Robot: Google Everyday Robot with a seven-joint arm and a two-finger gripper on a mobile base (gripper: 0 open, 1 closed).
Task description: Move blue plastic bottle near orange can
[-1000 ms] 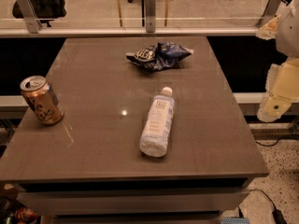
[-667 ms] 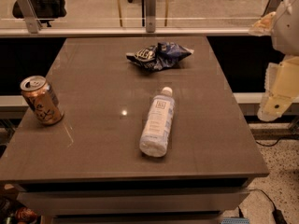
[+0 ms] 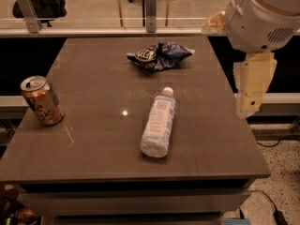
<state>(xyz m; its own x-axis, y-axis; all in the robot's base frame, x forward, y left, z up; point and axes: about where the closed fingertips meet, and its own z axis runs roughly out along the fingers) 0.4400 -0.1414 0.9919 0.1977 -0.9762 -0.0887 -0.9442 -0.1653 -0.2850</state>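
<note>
The blue plastic bottle [image 3: 158,123] lies on its side near the middle of the brown table [image 3: 93,60], with its white cap pointing to the far side. The orange can [image 3: 41,101] stands upright near the table's left edge, well apart from the bottle. My gripper [image 3: 252,86] hangs as a cream-coloured part below the white round arm housing [image 3: 262,13], off the table's right edge. It is to the right of the bottle, above table height, and holds nothing.
A crumpled dark blue chip bag [image 3: 159,56] lies at the far middle of the table. A glass railing with metal posts [image 3: 150,6] runs behind the table. Cables lie on the speckled floor [image 3: 281,172] at the right.
The arm has moved left and further into view at the upper right, closer to the table's right edge. The bottle, the can and the bag have not moved.
</note>
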